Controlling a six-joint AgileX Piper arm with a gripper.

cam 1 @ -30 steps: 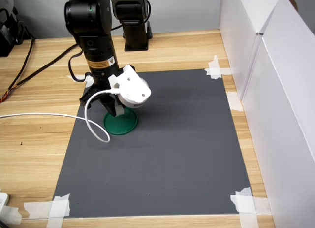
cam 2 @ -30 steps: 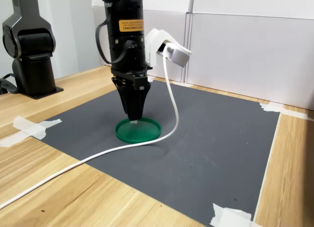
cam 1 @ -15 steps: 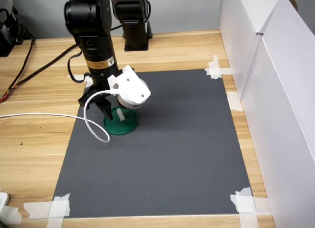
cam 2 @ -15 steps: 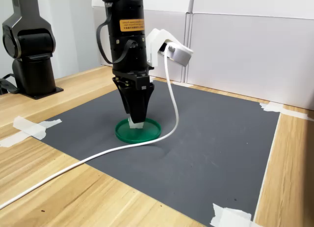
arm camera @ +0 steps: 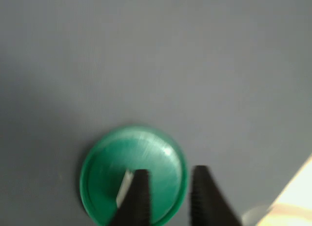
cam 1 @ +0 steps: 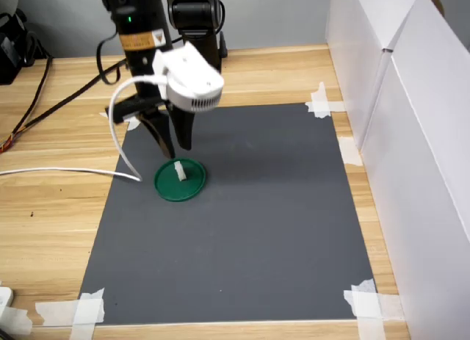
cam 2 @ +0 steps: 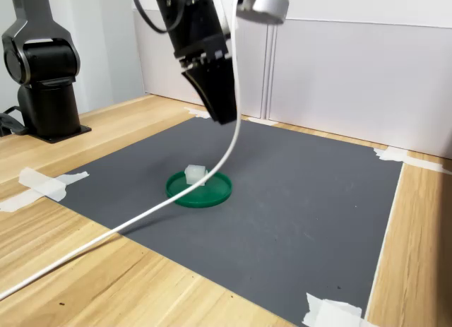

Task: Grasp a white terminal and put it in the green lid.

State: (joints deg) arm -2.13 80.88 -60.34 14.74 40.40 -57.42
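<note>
Terminal [cam 1: 179, 170] lies inside the lid [cam 1: 192, 186], near its middle, on the dark mat [cam 1: 250, 237]. Gripper [cam 1: 174, 143] hangs above the lid, clear of both, jaws narrowly parted and holding nothing.

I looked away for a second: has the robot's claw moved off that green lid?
Yes. In both exterior views the gripper has risen from the green lid, which stays put on the dark mat, leaving the white terminal inside it.

White terminal [cam 2: 195, 174] lying inside round green lid [cam 2: 215, 192], near middle.
</note>
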